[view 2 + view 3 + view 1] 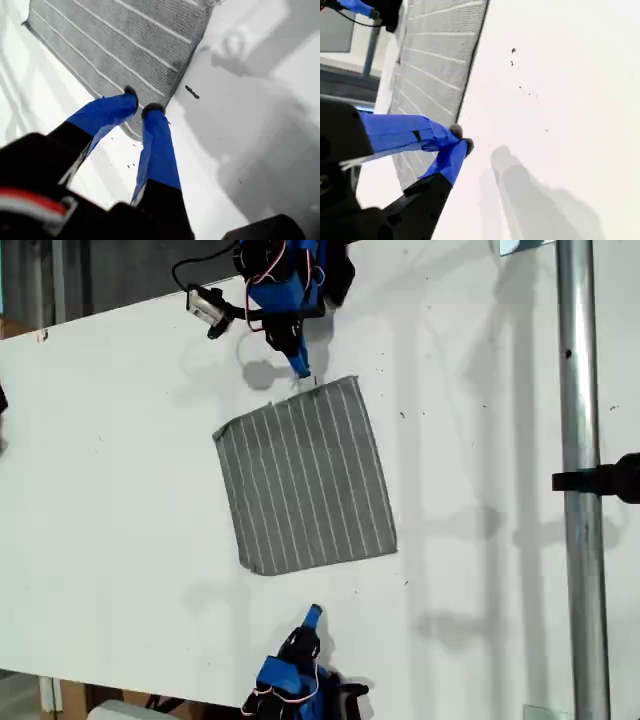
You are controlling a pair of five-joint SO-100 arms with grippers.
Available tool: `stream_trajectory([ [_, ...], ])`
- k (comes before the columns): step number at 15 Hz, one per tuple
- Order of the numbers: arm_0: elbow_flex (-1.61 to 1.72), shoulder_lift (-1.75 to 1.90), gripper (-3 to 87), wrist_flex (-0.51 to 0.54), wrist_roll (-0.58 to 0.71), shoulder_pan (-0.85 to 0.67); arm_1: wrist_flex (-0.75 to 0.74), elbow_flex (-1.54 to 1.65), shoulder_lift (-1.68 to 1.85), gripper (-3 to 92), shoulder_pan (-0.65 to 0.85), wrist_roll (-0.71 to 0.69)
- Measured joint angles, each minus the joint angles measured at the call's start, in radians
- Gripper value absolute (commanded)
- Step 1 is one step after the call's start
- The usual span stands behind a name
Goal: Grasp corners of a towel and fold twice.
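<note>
The towel [305,480], grey with white pinstripes, lies flat and unfolded on the white table [110,540]. Its corners [355,378] all rest on the surface. My first gripper [300,368] comes in from the exterior view's top. Its blue fingertips [152,109] stand a narrow gap apart over the towel [115,40], at its edge near a corner; the gripper [142,100] holds nothing that I can see. My second gripper [314,613] is at the exterior view's bottom, off the cloth. It [461,138] is shut on nothing, beside the towel [435,55] edge.
A metal pole [580,480] with a black clamp [612,478] runs down the exterior view's right. Small dark specks [192,92] mark the table near the towel. The first arm [365,7] shows far off in the second wrist view.
</note>
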Motion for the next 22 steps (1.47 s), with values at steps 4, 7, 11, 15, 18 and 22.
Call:
stream_trajectory([
  [4, 0.000, 0.000, -2.8, -0.015, -0.347, -0.121, -0.080, 0.000, 0.000, -0.2, 0.014, -0.002],
  [7, 0.000, 0.000, -2.8, -0.015, -0.377, -0.117, -0.081, 0.000, 0.000, -0.2, 0.014, -0.005],
  [11, 0.000, 0.000, -2.8, -0.015, -0.380, -0.121, -0.087, -0.098, -0.028, -0.2, -0.006, -0.075],
  [15, 0.000, 0.000, -2.8, -0.015, -0.380, -0.121, -0.031, -0.426, -0.336, -0.2, -0.014, -0.256],
  [18, 0.000, 0.000, -2.8, -0.015, -0.380, -0.121, 0.041, -0.689, -0.600, -0.2, -0.032, -0.479],
  [22, 0.002, 0.000, -2.8, -0.015, -0.382, -0.121, 0.201, -0.957, -0.927, 2.5, -0.098, -0.680],
])
